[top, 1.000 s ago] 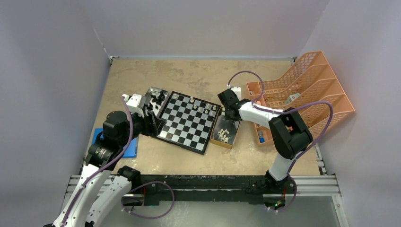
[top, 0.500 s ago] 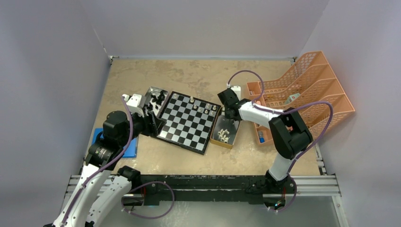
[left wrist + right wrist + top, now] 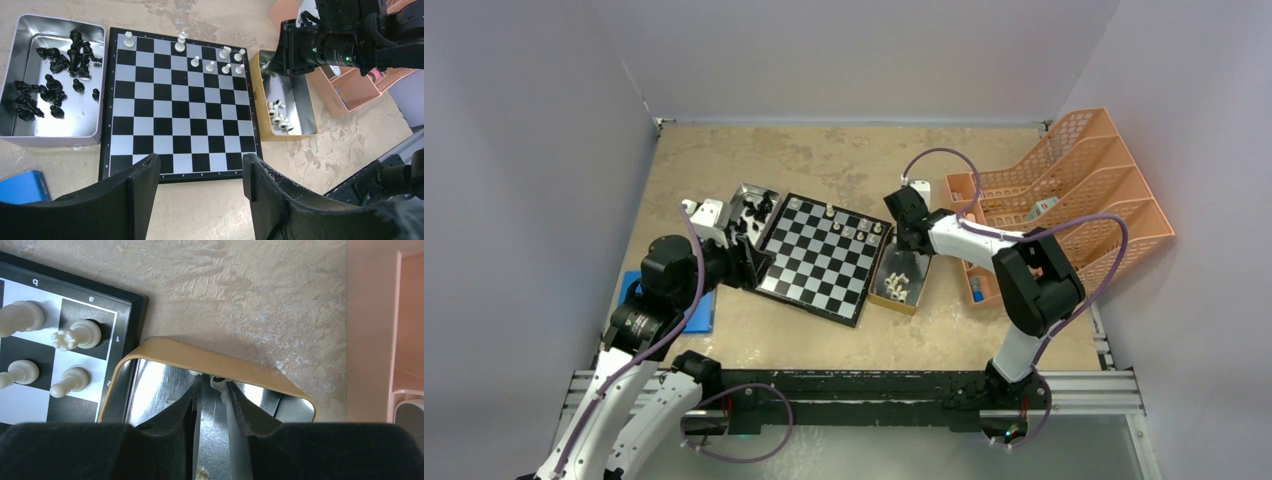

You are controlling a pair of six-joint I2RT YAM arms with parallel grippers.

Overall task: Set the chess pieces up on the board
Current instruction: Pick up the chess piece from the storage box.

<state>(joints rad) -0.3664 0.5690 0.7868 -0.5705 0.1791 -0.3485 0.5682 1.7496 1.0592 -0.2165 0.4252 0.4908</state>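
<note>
A tiny cream-white chess piece point(image 3: 216, 383) sits at the far end of the gold-rimmed metal tray point(image 3: 215, 360), between the fingertips of the right hand point(image 3: 212, 386). Its jaws stand narrowly apart; I cannot tell whether they pinch the piece, nor whether it stands or lies. The black-and-silver checked board point(image 3: 180, 120) lies just beside that tray, to its left, so the right arm is nearer. The left wrist view shows cream pieces point(image 3: 215, 57) along the board's far ranks and black pieces point(image 3: 50, 75) heaped in a silver tray point(image 3: 50, 140). The left hand point(image 3: 200, 162) hovers open and empty over the board's near edge.
</note>
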